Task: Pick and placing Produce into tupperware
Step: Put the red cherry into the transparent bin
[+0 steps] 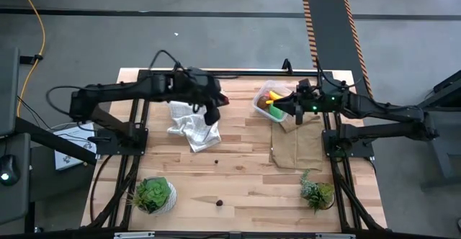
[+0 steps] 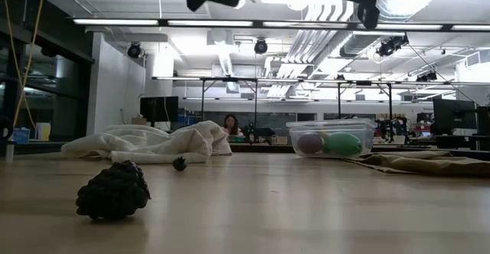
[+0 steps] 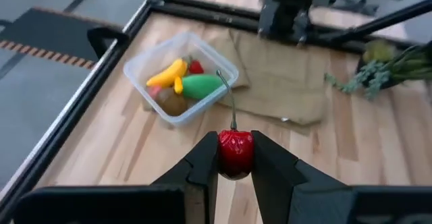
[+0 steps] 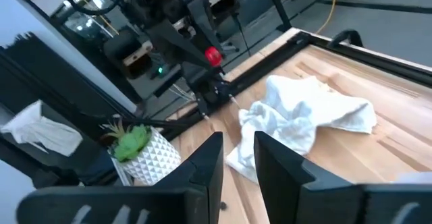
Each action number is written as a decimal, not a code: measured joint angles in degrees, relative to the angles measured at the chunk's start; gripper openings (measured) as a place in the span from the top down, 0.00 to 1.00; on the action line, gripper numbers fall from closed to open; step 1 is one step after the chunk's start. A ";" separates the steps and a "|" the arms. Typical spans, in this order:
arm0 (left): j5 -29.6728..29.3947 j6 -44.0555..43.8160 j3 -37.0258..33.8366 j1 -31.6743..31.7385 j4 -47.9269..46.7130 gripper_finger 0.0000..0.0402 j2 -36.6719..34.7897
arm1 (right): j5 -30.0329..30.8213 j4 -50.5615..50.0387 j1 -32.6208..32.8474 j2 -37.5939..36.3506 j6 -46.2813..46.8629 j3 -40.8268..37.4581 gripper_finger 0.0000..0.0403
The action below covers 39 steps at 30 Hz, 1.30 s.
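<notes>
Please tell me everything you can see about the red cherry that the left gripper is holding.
The red cherry is a small, glossy, round toy fruit, plastic by its look, with a thin dark stem rising from its top. It sits pinched between the two dark fingers of the left gripper, touching only them. It hangs above the wooden table, beside the white cloth and apart from the tupperware. The right wrist view shows it as a red dot.

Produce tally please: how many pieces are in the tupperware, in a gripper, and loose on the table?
In the tupperware: 6 (banana, small yellow piece, green oval, 2 red pieces, brown ball)
In the left gripper: 1 (cherry)
Loose on the table: 2 (dark berries)
Total: 9
</notes>
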 joint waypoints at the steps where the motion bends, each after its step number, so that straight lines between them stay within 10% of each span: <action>1: 0.95 0.01 -0.02 0.28 0.13 0.84 -0.85 | 0.07 0.74 0.17 0.17 0.02 -0.02 0.81; 12: 7.61 -4.58 -0.04 0.18 17.43 0.84 -3.60 | 3.32 24.34 1.05 5.05 1.77 0.00 0.81; 27: 0.70 -17.72 -0.07 0.18 29.71 0.84 -2.27 | 5.29 51.26 1.01 16.78 3.72 0.00 0.81; 39: 0.26 -25.57 -0.07 0.18 31.63 0.84 -1.59 | 3.80 46.97 0.82 22.31 1.02 8.16 0.66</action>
